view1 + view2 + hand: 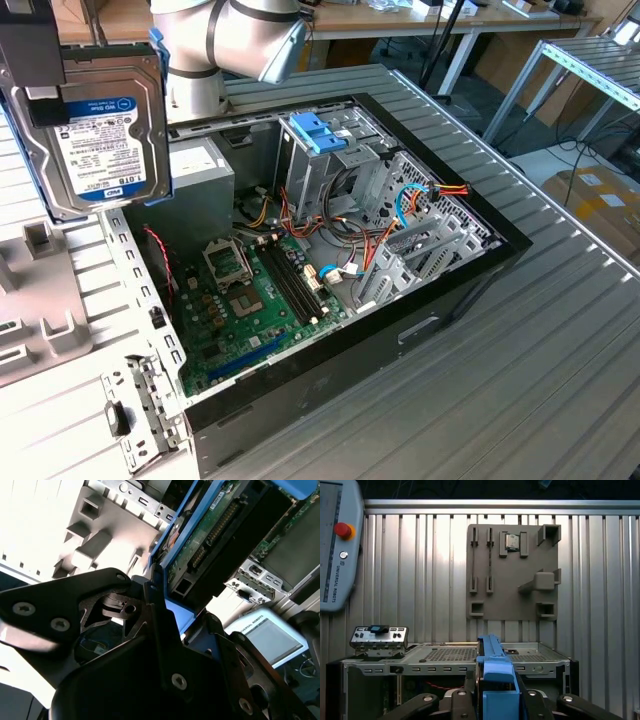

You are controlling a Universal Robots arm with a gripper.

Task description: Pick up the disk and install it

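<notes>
The jaws of your black gripper (497, 702) are clamped on the disk (100, 130), a flat dark-grey hard drive framed by a light-blue plastic carrier. In the exterior view you can see it held upright and off the tabletop at the exterior view's left, with its white label facing the camera. It hangs by the left end of the open black computer case (420, 335) and touches nothing but the jaws.

In the first wrist view the disk (492, 672) shows edge-on, its blue carrier squeezed between the two dark fingers (462, 702). In the second wrist view you see its underside (215, 535), with the green circuit board and the connector row, and the carrier's blue edge running down into the jaws.

The case lies on its side on the ribbed metal tabletop (530, 400). Inside it are the green motherboard (250, 310), bundles of red, yellow and blue wires (420, 195), and a metal drive cage with a blue plastic tab (318, 130) on top. That cage is well apart from the disk.

A grey plastic fixture plate (512, 570) with raised holders lies on the tabletop beside the case. A white teach pendant (335, 545) with a red button sits further off.
</notes>
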